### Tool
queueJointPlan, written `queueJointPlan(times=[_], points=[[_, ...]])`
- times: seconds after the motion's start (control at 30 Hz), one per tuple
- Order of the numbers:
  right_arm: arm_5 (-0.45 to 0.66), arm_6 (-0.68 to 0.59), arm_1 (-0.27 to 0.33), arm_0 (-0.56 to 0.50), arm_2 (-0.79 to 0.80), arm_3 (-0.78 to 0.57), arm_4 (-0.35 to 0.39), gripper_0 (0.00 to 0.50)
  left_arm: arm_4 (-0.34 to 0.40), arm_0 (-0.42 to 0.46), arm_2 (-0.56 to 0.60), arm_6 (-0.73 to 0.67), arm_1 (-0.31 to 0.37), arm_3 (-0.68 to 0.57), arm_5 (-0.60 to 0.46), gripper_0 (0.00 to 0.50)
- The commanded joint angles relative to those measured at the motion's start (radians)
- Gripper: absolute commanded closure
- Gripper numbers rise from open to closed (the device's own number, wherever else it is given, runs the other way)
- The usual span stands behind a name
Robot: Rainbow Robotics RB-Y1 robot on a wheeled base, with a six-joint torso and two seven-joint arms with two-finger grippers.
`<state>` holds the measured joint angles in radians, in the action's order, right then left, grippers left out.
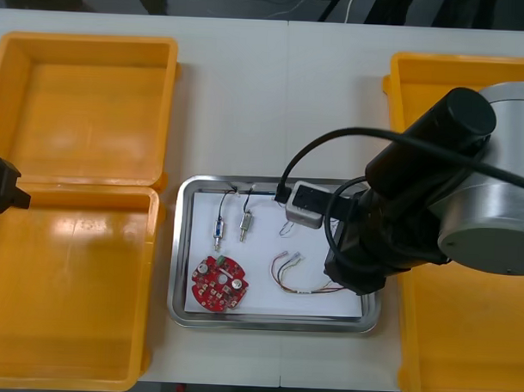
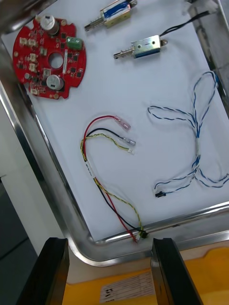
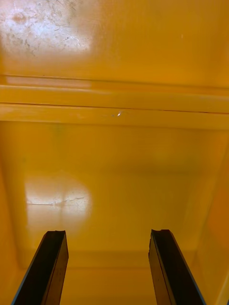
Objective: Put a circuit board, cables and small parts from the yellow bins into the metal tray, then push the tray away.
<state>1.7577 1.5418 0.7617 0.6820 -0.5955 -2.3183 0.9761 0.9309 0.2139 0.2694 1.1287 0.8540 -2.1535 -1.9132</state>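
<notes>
Right gripper point(image 2: 109, 245): positioned over the right-hand edge of the tray point(image 1: 181, 245), where it meets a right bin point(image 2: 200, 274). Jaws are wide apart with nothing between them. One finger point(image 2: 164, 267) stands just beside the end of the red and yellow cable point(image 2: 88, 167).

Tray: sits between the left and right bins. All contents lie on its white inner surface:
- board point(image 1: 219, 283): flat, in the corner nearest the robot's left
- small metal parts point(image 1: 219, 229): two, side by side beyond the board, each with a black lead
- red and yellow cable: right of the board, not touching it
- blue and white cable point(image 2: 196, 147): looped, beside the red and yellow cable and apart from it

Left gripper point(image 3: 107, 236): parked at the table's left side over a left bin point(image 3: 114, 167). Jaws are wide apart and hold nothing
</notes>
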Motion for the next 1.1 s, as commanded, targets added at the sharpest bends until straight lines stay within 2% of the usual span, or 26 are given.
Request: queueJointPlan(times=[0.03,0.2,0.4,0.7,1.1], points=[[-0.03,0.077,-0.002,0.067,-0.09,-0.032,-0.039,0.0,0.008,-0.016,0.027,0.06,0.034,-0.029,-0.007,0.0],[-0.083,0.158,-0.015,0.097,-0.168,-0.012,-0.054,0.0,0.008,-0.016,0.027,0.06,0.034,-0.029,-0.007,0.0],[-0.089,0.236,-0.084,0.131,-0.236,0.086,-0.05,0.0,0.008,-0.016,0.027,0.06,0.034,-0.029,-0.007,0.0],[-0.139,0.219,-0.122,0.151,-0.369,0.135,-0.14,0.0,0.008,-0.016,0.027,0.06,0.034,-0.029,-0.007,0.0],[-0.135,0.147,-0.147,0.153,-0.498,0.149,-0.197,0.0,0.008,-0.016,0.027,0.06,0.034,-0.029,-0.007,0.0]])
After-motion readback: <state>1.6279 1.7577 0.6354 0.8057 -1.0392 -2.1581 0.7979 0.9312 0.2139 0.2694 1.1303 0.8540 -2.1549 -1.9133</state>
